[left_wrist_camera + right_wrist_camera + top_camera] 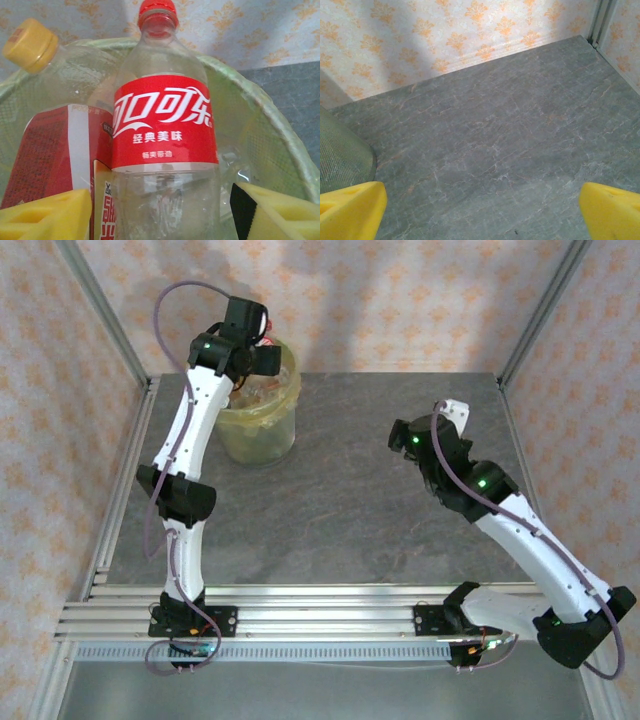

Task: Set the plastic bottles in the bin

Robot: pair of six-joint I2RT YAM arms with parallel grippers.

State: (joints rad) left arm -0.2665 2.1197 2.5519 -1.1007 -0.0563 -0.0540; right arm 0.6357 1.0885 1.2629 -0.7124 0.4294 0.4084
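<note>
Item: bin, round, lined with a translucent yellow-green bag, standing near the far left corner of the grey stone-patterned worktop. Contents seen from the left wrist view: one clear Coca-Cola bottle with red label and red cap, upright inside the bin rim. Just beside it on its left is a second clear bottle with a yellow cap and a red-and-white label, leaning away towards the bin's wall. Item: left gripper, reaching over the bin's mouth from the near side. Its yellow pads stand apart on either side of the Coca-Cola bottle's lower body. The pads lie very close to the bottle, and it cannot be told whether they press on it or stand just clear. Item: right gripper, over the far right part of the worktop, well apart from the bin. Its yellow pads are spread wide, with bare worktop between them and nothing held. In the right wrist view the bin's side sits at the left edge.
</note>
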